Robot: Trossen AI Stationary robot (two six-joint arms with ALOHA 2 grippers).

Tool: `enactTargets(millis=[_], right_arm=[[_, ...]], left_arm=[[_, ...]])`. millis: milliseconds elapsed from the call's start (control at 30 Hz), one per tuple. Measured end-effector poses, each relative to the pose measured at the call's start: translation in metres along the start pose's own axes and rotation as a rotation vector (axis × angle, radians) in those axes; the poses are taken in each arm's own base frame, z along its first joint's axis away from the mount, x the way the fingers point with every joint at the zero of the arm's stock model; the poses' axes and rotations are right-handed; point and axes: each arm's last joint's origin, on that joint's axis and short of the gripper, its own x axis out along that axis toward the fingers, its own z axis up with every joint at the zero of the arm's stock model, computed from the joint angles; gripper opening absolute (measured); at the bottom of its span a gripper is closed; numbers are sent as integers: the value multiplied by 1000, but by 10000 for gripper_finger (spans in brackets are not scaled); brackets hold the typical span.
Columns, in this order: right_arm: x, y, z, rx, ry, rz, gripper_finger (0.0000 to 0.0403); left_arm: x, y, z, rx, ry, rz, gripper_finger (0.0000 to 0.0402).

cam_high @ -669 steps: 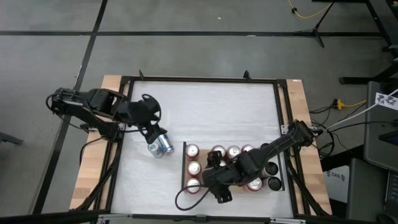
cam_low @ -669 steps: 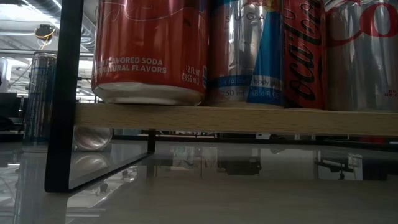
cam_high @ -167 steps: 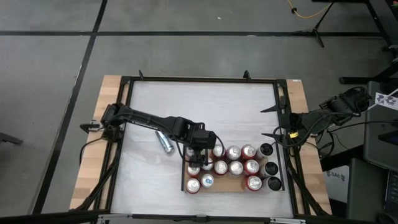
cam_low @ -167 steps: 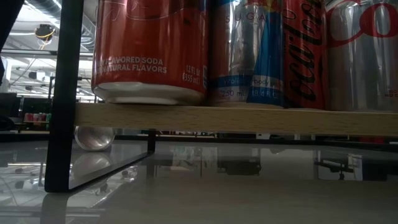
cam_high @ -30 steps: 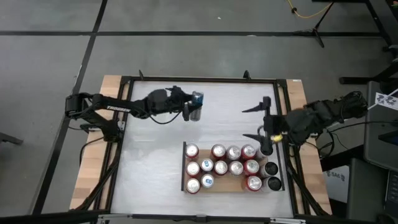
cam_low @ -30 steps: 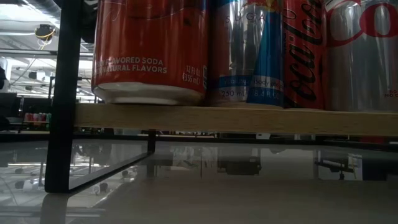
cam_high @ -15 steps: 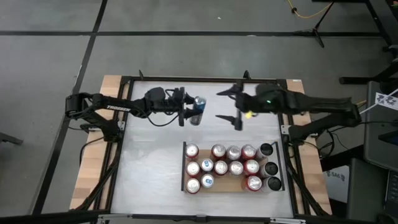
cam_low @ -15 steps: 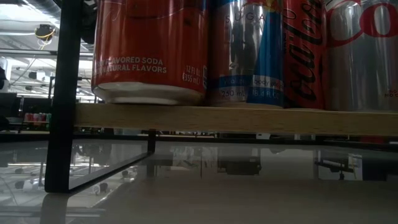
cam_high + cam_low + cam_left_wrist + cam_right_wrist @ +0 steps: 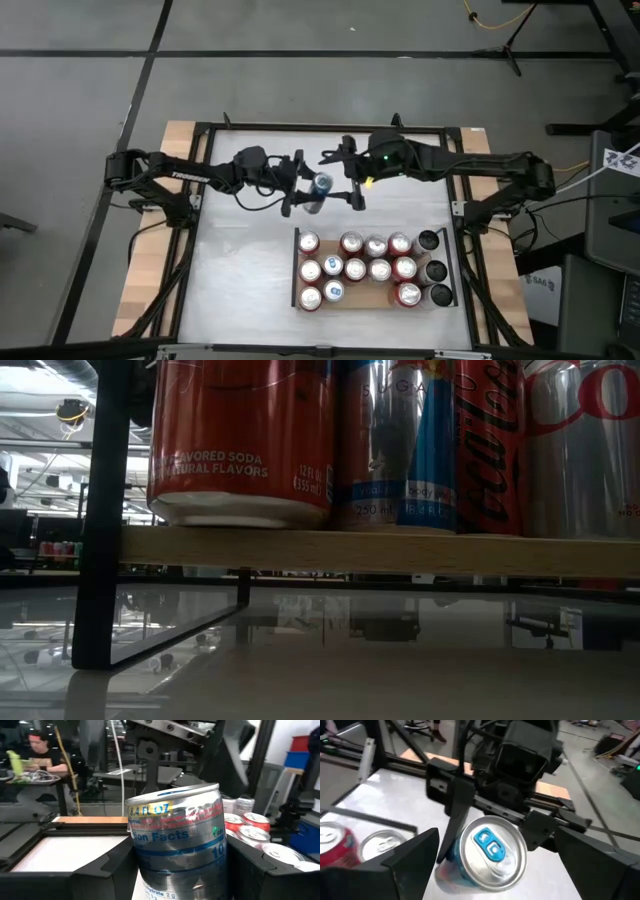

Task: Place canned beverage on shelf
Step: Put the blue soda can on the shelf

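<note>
From above, a white table holds a flat light-brown wooden shelf near its front right corner, crowded with upright cans, red, silver and black. Toward the table's far edge, near the middle, the left claw grips a slim silver-and-blue can, and the right claw, spread wide, flanks that same can from the other side without visibly closing on it. This looks like a hand-over between arms; done well, the right claw would close squarely on the can's smooth round wall before the left lets go. The table-height view shows only the shelf's pale board edge, a thin black metal rail, and glossy red and silver cans standing on it. The left wrist view shows the can filling the gap between two dark fingers, printed aluminium with a rolled rim. The right wrist view looks onto the can's top, shiny metal with a blue pull tab, the right arm's own fingers standing wide on either side.
</note>
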Motion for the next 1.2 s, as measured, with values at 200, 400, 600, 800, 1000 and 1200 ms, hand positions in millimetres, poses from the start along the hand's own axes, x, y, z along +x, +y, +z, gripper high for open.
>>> enactTargets(millis=[200,400,600,800,1000,1200], right_arm=[[4,2,-3,0,2,61,386],[4,2,-3,0,1,61,386],[12,2,-8,4,21,68,386],[19,2,-13,11,47,76,386],[21,2,-15,16,50,77,385],[21,3,-15,17,51,79,351]], left_arm=[[2,-5,-1,54,4,-31,225],[3,-10,-1,80,5,-49,225],[4,-13,-2,81,8,-58,225],[4,-14,-2,83,10,-57,225],[4,-13,-2,101,14,-56,225],[4,-13,-2,104,14,-51,225]])
